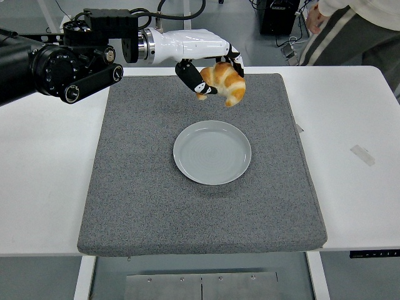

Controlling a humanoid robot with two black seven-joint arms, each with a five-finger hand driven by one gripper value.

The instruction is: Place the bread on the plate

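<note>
Left hand [209, 74] closed around the bread [226, 82], a croissant, held in the air over the far part of the grey mat [137, 187], above and just beyond the empty plate [212, 152]. Mat covers the middle of the white counter [44, 175]. Strip of tape [363, 155] on counter, right. A person [350, 28] stands at the far right corner. Grey floor, cables behind.

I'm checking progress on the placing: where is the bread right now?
In the head view, the bread is held in the left hand, above the far part of the grey mat, just beyond the plate and not yet on it.
</note>
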